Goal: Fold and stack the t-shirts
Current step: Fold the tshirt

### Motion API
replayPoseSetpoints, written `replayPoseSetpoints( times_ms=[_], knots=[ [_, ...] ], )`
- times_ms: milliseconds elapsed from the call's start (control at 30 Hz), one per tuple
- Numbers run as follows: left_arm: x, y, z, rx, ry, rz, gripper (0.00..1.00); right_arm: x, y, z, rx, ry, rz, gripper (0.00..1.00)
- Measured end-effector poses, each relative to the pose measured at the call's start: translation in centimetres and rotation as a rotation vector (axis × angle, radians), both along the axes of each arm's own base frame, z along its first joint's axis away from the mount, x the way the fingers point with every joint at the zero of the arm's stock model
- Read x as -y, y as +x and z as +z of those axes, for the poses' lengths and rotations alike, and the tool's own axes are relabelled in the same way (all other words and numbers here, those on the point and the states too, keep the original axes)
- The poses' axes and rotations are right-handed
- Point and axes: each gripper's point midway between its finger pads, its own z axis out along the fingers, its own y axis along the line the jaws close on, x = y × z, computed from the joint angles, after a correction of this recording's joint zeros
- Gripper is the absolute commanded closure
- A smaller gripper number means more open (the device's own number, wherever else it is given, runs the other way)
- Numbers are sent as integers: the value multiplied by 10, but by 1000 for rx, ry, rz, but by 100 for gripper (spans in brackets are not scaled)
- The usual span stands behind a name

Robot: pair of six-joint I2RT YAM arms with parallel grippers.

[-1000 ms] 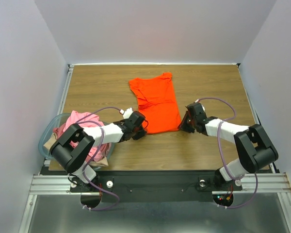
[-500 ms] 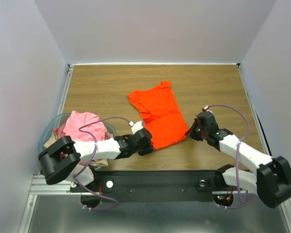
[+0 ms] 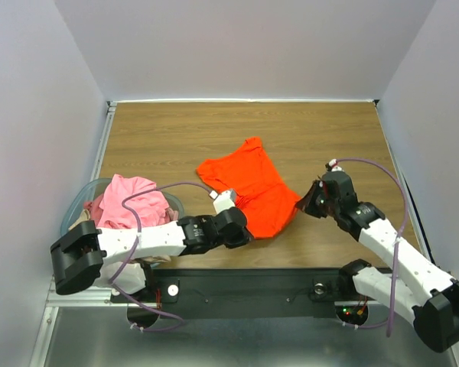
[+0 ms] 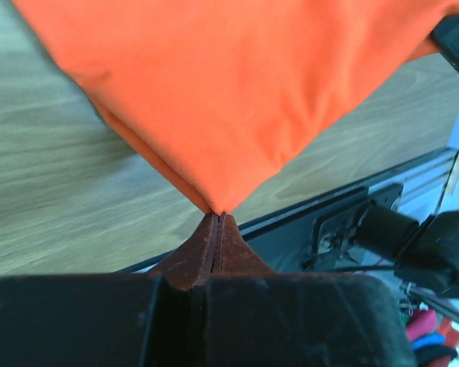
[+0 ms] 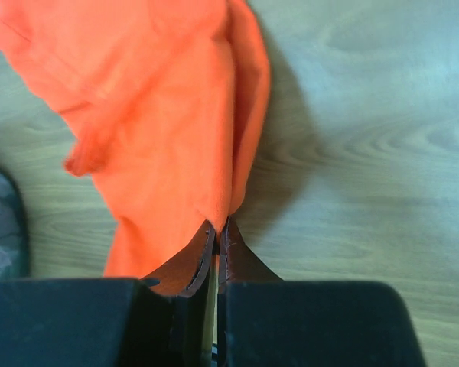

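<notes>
The orange-red t-shirt lies on the wooden table, its near part lifted and turned counterclockwise. My left gripper is shut on its near left hem corner; the wrist view shows the cloth pinched at the fingertips. My right gripper is shut on the near right corner, and the cloth hangs from its tips in the wrist view. A pink t-shirt is heaped in the clear bluish basket at the left, with a bit of beige cloth under it.
The wooden table has white walls at the back and sides. A metal rail and black base plate run along the near edge, close under my left gripper.
The left gripper has pulled the orange-red shirt's hem toward the near edge. The shirt has slid nearer and swung so its hem points right. The right arm has stretched out to the right.
</notes>
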Motion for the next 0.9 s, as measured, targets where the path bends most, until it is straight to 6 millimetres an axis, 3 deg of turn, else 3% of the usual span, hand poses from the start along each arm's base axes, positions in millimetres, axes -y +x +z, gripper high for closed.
replayPoseSetpoints(
  times_ms=[233,400,600,733,900],
  knots=[
    [-14,28,41,101,-9,100,100,-18,47,53,67,-9,16,99],
    [-37,73,72,183,-17,212,100,-31,87,79,101,-34,22,100],
    [-71,123,91,246,27,318,100,-51,134,99,129,-59,48,100],
    [-89,146,100,278,55,364,100,-68,169,103,136,-69,75,100],
    [-113,177,94,276,118,419,100,-88,205,87,113,-83,111,100]
  ],
)
